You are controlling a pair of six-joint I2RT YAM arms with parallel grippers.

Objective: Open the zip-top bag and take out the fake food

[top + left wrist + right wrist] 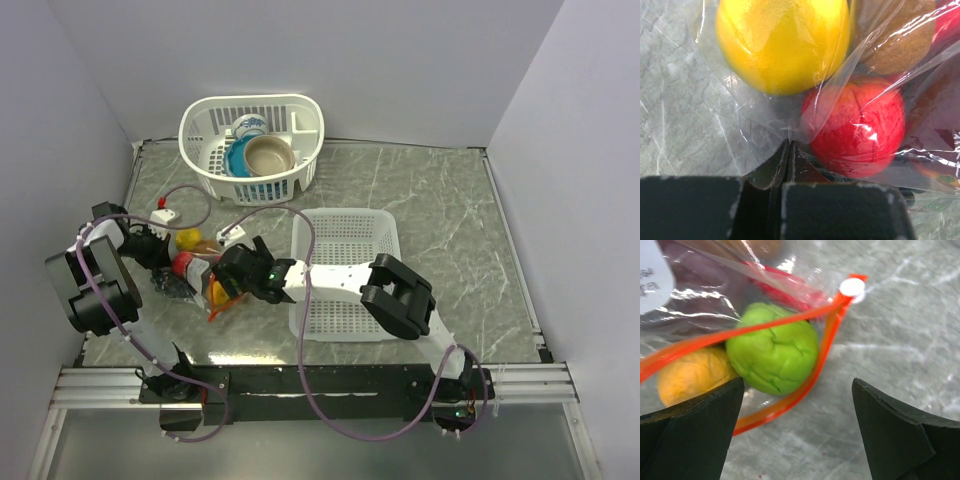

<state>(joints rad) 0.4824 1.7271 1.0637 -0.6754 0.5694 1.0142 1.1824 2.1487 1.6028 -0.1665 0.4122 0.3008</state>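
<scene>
**A:** Where is the zip-top bag (195, 272)?

**B:** It lies on the bench (450, 220), toward the left edge and the near side. It is clear and crinkled, with the fake food (187, 240) inside.

**A:** What can you make out in it?

**B:** The left wrist camera shows a yellow fruit (782, 42) beside a red apple (855, 132), with something brown (900, 45) behind the film. The right wrist camera shows a green lime (772, 355) touching a yellow-orange fruit (692, 375), and a red piece (790, 297) beyond them.

**A:** And the mouth?

**B:** The orange-red zip strip (825, 335) is parted. One half crosses over the lime and the other curves round under it, as that camera sees it. Both halves meet at a white slider (852, 287), and the lime sits in the loop.

**A:** The left tool?

**B:** The left tool (788, 155) is closed right down, with the bag's clear film pinched at its tips, just short of the yellow fruit and the apple.

**A:** The right tool?

**B:** The right tool (797, 430) has its jaws spread wide with nothing between them. It is at the bag's mouth end, close to the lime.

**A:** What is around them?

**B:** A flat white mesh basket (385, 230) sits just right of the bag, with the right arm stretched over it. A deeper white basket (300, 110) stands at the far side. It holds a blue bowl (238, 160) and a beige bowl (268, 155).
</scene>
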